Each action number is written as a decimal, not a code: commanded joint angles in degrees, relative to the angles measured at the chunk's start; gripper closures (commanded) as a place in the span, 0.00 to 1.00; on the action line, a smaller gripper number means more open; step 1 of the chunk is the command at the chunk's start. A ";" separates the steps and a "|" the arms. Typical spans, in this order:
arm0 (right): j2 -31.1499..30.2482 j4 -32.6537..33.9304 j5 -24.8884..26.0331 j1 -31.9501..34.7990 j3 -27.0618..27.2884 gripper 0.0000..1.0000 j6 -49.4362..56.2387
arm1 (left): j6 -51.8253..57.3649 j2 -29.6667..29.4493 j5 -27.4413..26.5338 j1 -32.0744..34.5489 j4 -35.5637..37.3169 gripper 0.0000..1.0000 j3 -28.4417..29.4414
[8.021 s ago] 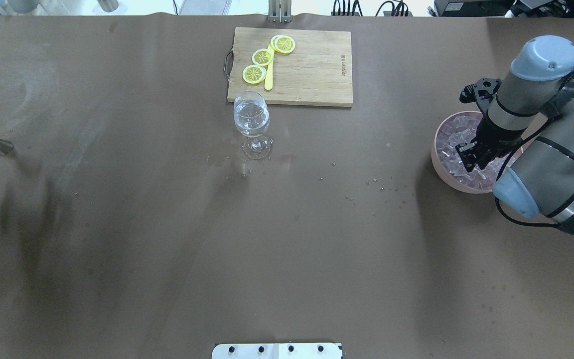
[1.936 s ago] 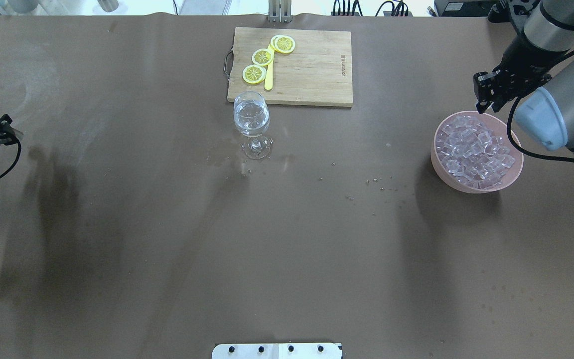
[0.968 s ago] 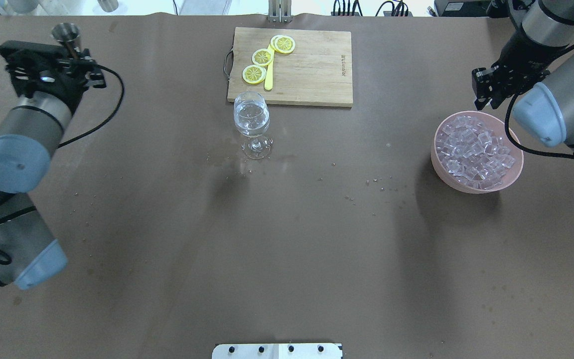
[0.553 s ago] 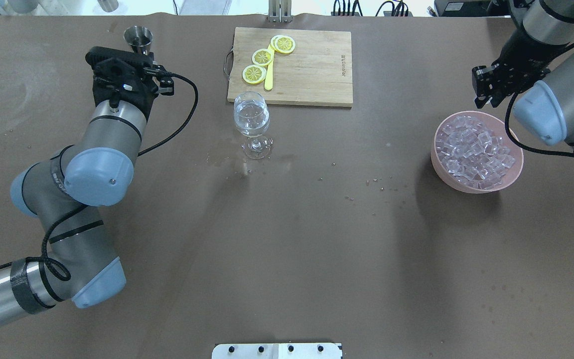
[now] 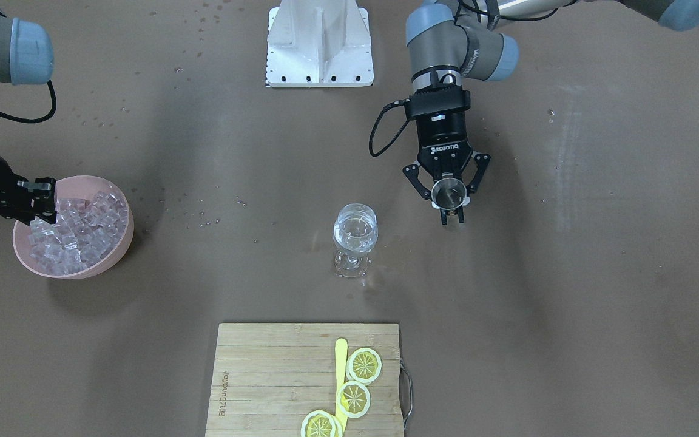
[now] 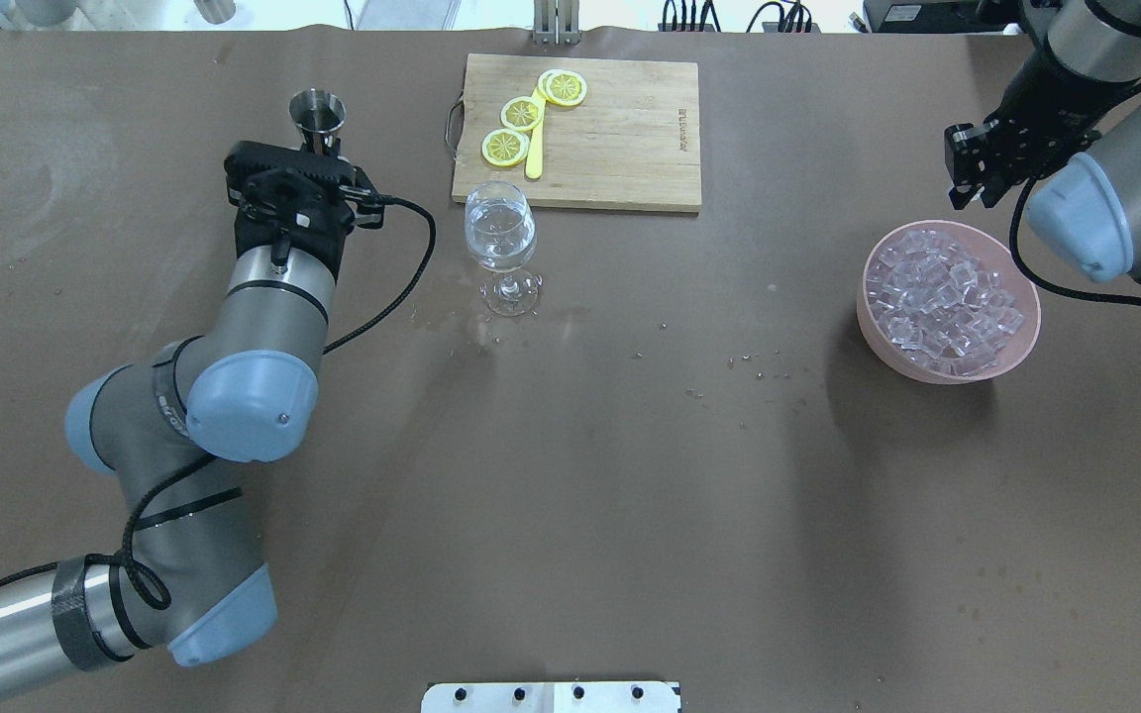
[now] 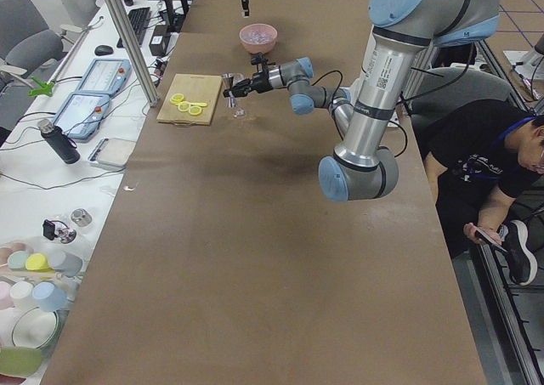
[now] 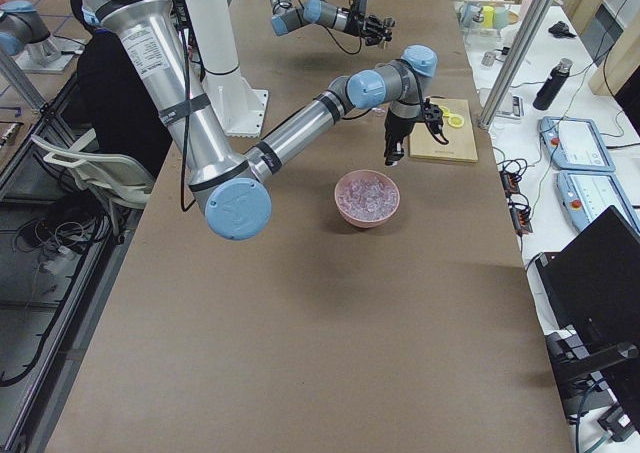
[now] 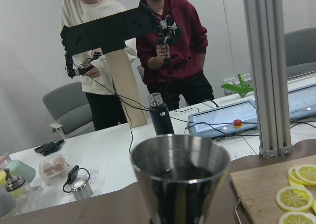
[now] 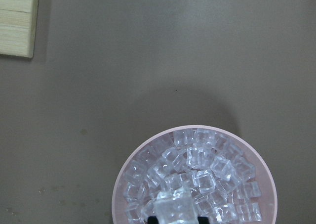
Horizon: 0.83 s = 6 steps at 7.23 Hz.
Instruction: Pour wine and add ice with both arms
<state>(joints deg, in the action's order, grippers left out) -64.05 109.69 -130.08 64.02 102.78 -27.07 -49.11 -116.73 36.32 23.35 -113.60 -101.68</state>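
Observation:
My left gripper (image 5: 448,208) is shut on a steel jigger (image 5: 448,193), held upright just left of the wine glass (image 6: 500,233) in the overhead view. The jigger fills the left wrist view (image 9: 180,177); its inside is dark, and I cannot tell whether wine is in it. The glass (image 5: 355,233) holds clear liquid. My right gripper (image 6: 967,183) hovers above the far rim of the pink bowl (image 6: 863,297), which is full of ice (image 6: 947,302). It is shut on one ice cube (image 10: 174,206), seen above the bowl (image 10: 118,184).
A wooden cutting board (image 6: 610,129) with lemon slices (image 6: 521,114) and a yellow knife lies just behind the glass. Water drops spot the brown table around the glass. The white base block (image 5: 319,42) stands at the robot's edge.
My left arm has swung in from the table's left edge with the jigger to beside the glass. My right gripper has risen out of the ice bowl.

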 commanded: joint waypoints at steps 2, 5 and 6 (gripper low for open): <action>-0.20 0.00 0.00 0.58 0.05 1.00 0.09 | -0.02 -0.95 -0.90 -1.29 10.91 0.85 -2.46; -0.03 0.00 0.00 0.49 -0.03 1.00 0.09 | -0.72 -6.74 -1.69 -2.43 22.70 0.85 -3.01; -0.03 0.00 0.09 0.49 -0.03 1.00 0.09 | -0.72 -7.37 -1.69 -2.78 24.64 0.85 -2.74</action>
<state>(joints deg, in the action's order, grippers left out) -64.09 109.69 -130.06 64.51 102.75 -26.98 -49.73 -122.71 34.69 21.03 -91.91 -104.77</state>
